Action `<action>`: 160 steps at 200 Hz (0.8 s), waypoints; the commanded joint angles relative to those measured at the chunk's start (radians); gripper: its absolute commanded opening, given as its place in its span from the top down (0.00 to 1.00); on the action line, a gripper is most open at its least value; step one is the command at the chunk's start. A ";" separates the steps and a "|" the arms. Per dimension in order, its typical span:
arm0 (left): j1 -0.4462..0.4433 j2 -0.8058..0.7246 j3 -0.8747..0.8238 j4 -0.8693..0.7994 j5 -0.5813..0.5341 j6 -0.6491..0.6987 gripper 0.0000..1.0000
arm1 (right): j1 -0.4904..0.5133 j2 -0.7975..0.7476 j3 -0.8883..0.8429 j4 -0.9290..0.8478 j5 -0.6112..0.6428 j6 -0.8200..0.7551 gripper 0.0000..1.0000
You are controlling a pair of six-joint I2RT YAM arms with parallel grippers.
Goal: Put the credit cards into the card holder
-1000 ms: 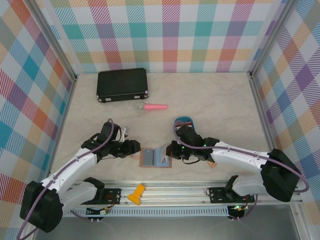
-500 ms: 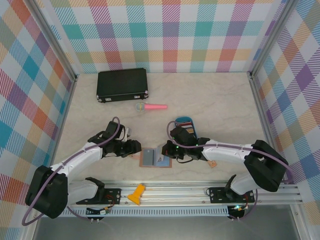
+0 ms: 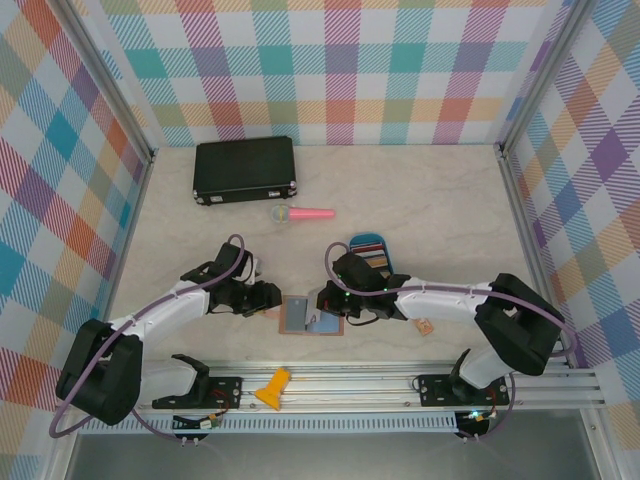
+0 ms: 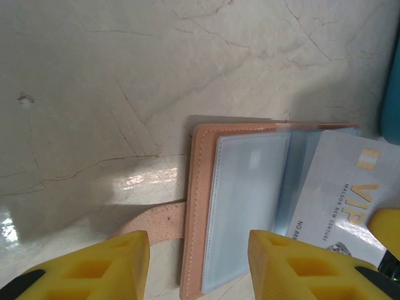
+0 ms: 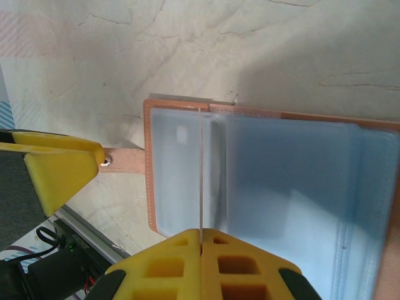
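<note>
Currently: card holder (image 3: 298, 318) is laid open at low centre of the top view, clear sleeves (image 5: 262, 181) up. Left gripper (image 4: 197, 265) is spread, with a pad on either side of the holder's strap (image 4: 156, 222). Nothing is clamped, so the holder is judged unpinned. Right gripper (image 5: 201, 247) is clenched on a credit card (image 4: 340, 200) held on edge over the sleeves, seen as a thin line in the right wrist view.

Risks:
- If the card is pushed before the strap is pinched, the holder is likely shoved along the table instead of being loaded.
- Whether the card edge is lined up with a sleeve mouth cannot be told. A miss means a buckled sleeve or a card twisted in the pinch.
- Both sets of fingers are packed close around the holder, so a clash is possible.
- Blue tray (image 3: 365, 238), just beyond the right wrist, could be knocked on retreat.
</note>
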 commanded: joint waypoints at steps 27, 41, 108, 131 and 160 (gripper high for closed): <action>0.007 0.029 -0.006 -0.035 -0.035 -0.005 0.53 | 0.007 0.011 0.042 0.002 0.007 -0.030 1.00; 0.007 0.027 -0.005 -0.037 -0.027 -0.005 0.53 | 0.008 0.014 0.041 0.002 0.007 -0.030 1.00; -0.016 0.012 -0.026 0.004 0.064 -0.020 0.52 | 0.009 0.009 0.042 -0.004 0.004 -0.033 1.00; -0.023 0.043 0.005 -0.074 -0.044 -0.014 0.52 | 0.009 0.002 0.042 -0.010 0.007 -0.038 1.00; -0.023 0.052 0.003 -0.067 -0.061 -0.017 0.51 | 0.011 -0.003 0.030 -0.005 0.003 -0.035 1.00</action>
